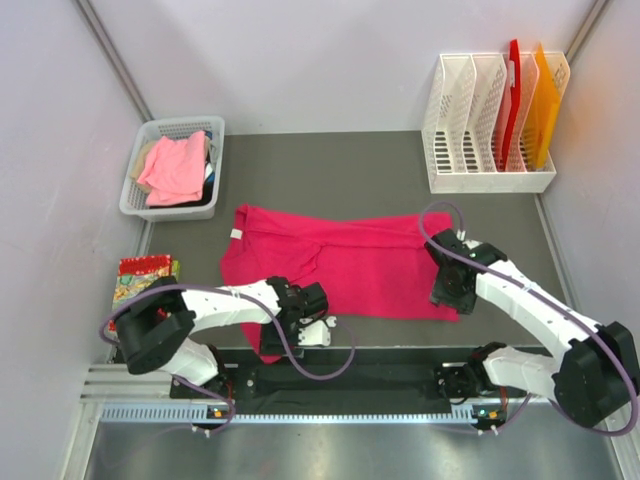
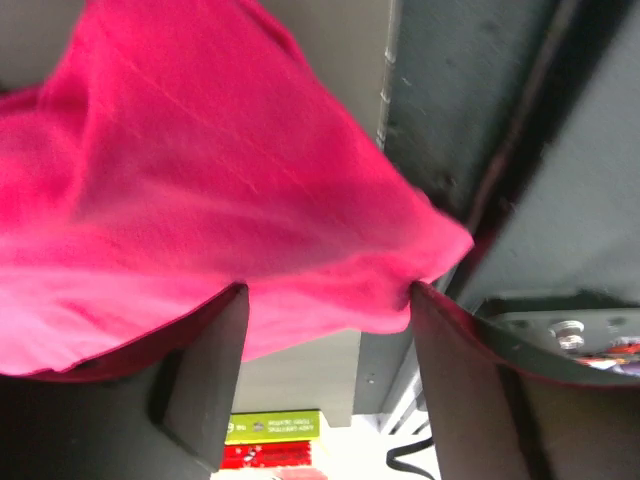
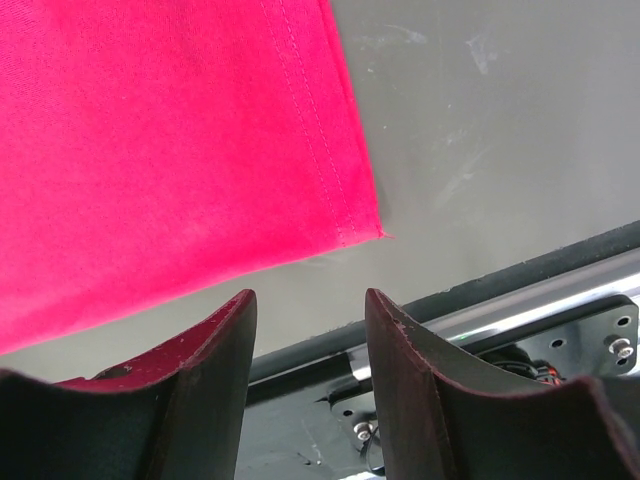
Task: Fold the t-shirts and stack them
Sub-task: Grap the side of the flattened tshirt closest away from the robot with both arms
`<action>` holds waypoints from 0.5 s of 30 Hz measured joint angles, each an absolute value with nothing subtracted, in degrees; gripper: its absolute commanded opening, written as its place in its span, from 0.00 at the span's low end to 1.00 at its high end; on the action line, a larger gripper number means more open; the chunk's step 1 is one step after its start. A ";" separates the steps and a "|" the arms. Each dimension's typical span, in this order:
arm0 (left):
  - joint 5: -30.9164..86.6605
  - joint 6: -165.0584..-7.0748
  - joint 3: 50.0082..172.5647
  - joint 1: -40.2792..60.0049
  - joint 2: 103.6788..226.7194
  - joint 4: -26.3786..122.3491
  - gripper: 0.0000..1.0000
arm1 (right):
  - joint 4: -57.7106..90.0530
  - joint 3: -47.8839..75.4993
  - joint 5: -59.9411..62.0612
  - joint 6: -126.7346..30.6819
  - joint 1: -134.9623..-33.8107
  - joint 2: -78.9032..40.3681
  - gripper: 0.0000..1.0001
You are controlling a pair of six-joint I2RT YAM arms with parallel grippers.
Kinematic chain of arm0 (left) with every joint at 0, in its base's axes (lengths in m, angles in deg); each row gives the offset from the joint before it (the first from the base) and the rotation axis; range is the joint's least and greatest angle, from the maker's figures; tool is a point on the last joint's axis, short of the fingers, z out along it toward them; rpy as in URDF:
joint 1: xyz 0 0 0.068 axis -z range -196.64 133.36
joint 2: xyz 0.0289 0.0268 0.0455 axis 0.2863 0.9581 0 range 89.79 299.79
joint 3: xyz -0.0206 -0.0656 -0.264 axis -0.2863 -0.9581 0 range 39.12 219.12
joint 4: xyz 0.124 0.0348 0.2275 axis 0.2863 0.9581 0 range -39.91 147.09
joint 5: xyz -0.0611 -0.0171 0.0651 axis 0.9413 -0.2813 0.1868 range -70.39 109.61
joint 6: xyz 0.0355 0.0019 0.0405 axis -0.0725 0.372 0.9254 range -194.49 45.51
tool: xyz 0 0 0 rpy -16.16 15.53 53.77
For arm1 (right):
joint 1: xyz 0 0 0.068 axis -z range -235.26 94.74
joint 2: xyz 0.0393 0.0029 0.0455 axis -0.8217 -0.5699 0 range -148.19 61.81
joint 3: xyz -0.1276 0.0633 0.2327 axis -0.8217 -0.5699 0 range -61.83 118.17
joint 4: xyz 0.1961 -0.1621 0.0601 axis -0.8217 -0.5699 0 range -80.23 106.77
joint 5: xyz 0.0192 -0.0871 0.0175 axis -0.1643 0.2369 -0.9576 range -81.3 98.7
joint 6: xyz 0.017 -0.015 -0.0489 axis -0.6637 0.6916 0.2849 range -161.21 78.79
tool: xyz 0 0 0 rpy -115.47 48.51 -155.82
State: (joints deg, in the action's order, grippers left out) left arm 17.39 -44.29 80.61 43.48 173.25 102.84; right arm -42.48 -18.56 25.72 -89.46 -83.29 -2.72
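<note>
A bright magenta-pink t-shirt (image 1: 350, 265) lies spread across the middle of the table, with folds near its left half. My left gripper (image 1: 312, 325) is at the shirt's near-left edge. In the left wrist view its jaws stand wide apart (image 2: 328, 295), and a bunched part of the shirt (image 2: 200, 200) hangs across the fingertips. My right gripper (image 1: 447, 290) is over the shirt's near-right corner. It is open and empty (image 3: 308, 297), and the hemmed corner (image 3: 350, 200) lies just beyond the fingertips. A salmon-pink t-shirt (image 1: 175, 165) lies crumpled in the white basket (image 1: 135, 190).
A white file rack (image 1: 490, 180) with red and orange folders stands at the back right. Colourful packets (image 1: 145, 275) lie at the table's left edge. A black and metal rail (image 1: 350, 380) runs along the near edge by the arm bases.
</note>
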 measured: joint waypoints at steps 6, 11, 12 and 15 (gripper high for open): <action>16.69 -45.87 81.29 43.85 176.12 103.45 0.08 | -42.78 -17.42 25.87 -89.46 -83.29 -3.72 0.48; 18.38 -46.56 81.77 43.96 176.66 104.70 0.00 | -42.61 -17.05 25.98 -89.46 -83.27 -4.38 0.48; 18.53 -46.52 81.95 43.61 176.66 104.83 0.00 | -42.56 -17.05 26.00 -89.44 -83.29 -4.66 0.48; 17.90 -46.00 83.63 40.97 176.12 104.83 0.00 | -42.41 -17.03 26.04 -89.40 -83.27 -5.69 0.48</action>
